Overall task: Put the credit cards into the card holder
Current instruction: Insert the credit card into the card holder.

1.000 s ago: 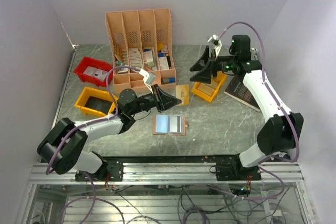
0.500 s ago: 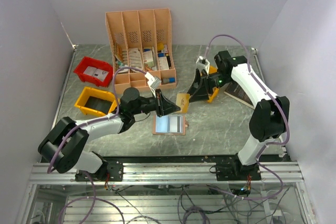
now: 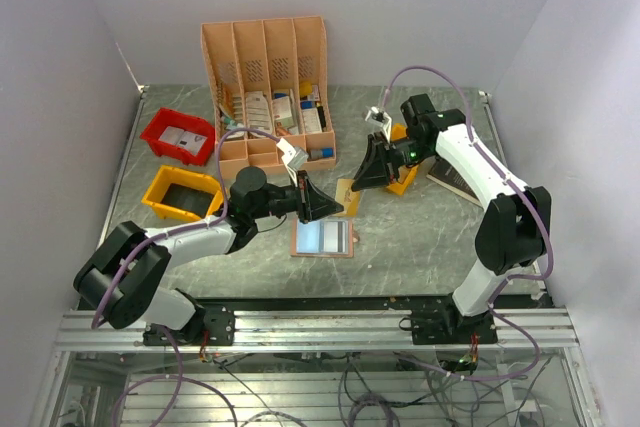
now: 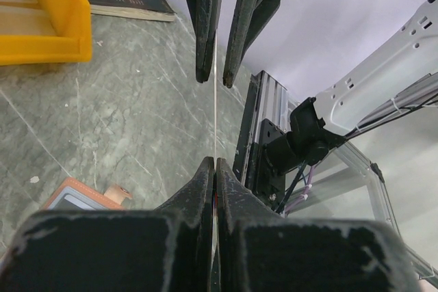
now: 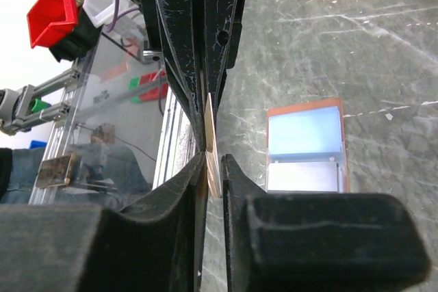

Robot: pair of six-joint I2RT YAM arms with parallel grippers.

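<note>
My left gripper (image 3: 335, 203) is shut on a thin tan credit card (image 3: 348, 195) and holds it roughly flat above the table. In the left wrist view the card (image 4: 216, 114) is a fine line running out from my shut fingers (image 4: 215, 162). My right gripper (image 3: 358, 182) faces it from the other side. Its jaws straddle the card's far edge (image 5: 213, 169): the card lies against one finger, and a slim gap remains at the other. The card holder (image 3: 322, 238) lies open on the table just below, with its pale blue pockets (image 5: 304, 145) facing up.
A peach slotted organiser (image 3: 265, 87) stands at the back. A red bin (image 3: 178, 134) and a yellow bin (image 3: 183, 194) sit at the left. Another yellow bin (image 3: 405, 179) and a black book (image 3: 455, 175) lie under the right arm. The table's near edge rail is close.
My right gripper came down and towards the front to the held card, and its jaws narrowed around the card's edge. The left gripper shifted slightly and kept its grip.
</note>
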